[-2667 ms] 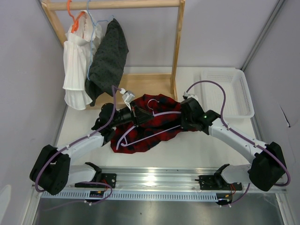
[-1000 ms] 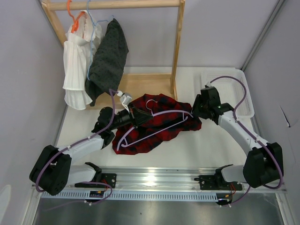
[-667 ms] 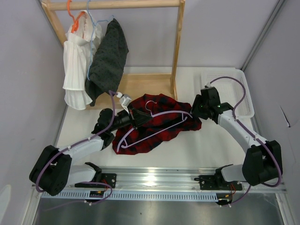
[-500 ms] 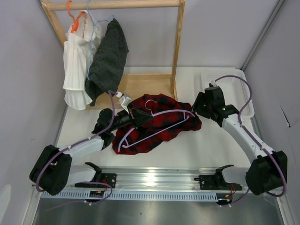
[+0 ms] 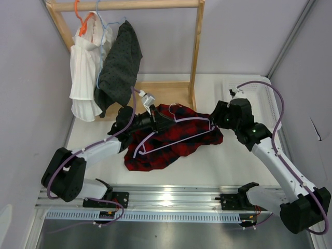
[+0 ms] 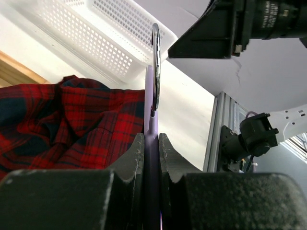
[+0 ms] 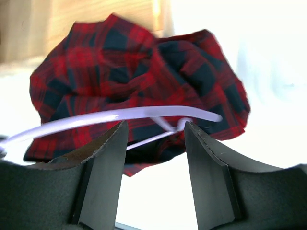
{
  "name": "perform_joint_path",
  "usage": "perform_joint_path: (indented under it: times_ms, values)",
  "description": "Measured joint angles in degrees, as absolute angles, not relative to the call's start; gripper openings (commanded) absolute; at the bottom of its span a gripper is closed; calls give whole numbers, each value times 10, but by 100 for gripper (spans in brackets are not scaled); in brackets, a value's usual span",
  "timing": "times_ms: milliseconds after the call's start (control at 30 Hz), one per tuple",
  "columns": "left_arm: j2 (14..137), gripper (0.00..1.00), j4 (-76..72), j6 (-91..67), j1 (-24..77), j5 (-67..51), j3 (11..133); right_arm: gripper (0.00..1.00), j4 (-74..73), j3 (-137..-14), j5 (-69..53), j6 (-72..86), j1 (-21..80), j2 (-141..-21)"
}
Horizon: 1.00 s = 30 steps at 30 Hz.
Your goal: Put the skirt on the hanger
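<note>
Left gripper [image 6: 151, 152] is clamped tight on the hanger [image 5: 175, 142], at the neck just under the metal hook. Lilac plastic is pinched flat between both pads. Good spot: it's the stiffest part of the frame and the triangle can't swing much from there.

Right gripper [image 7: 154, 125] has its jaws apart and is holding nothing. It's aimed at the hanger's right shoulder, which crosses its view just past the fingertips.

The skirt [image 5: 161, 154] is bunched in a heap mid-table, a little nearer the near edge, just in front of the wooden rack [image 5: 194, 52] base. The hanger sits over the top of it, hook end toward the far edge. From above I can't tell if the frame is resting on the cloth or is lifted just clear of it.

Handling, my read:
- Skirt is light, limp woven cloth with no stiffness. It will sag and slide off any loose pinch, so take one layer at an outer edge, not the lump in the middle. The right-hand edge nearest the open jaws looks easiest.
- I can't make out the waistband in the folds.
- Hanger is thin, light, slick and a bit springy. The far shoulder will flex if cloth is dragged over it.
</note>
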State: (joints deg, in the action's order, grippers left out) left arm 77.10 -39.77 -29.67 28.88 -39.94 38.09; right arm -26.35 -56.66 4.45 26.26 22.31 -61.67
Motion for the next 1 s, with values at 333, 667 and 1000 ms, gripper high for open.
perform_joint_path:
  times_ms: [333,667,1000]
  values:
    - [816,0,-319,-264,305,-413,429,54,-234,-578,20,210,316,-620]
    - [840,0,-289,-249,306,-423,460,55,-230,-607,23,169,359,-667]
    - [861,0,-287,-249,315,-423,469,53,-206,-647,28,199,405,-711]
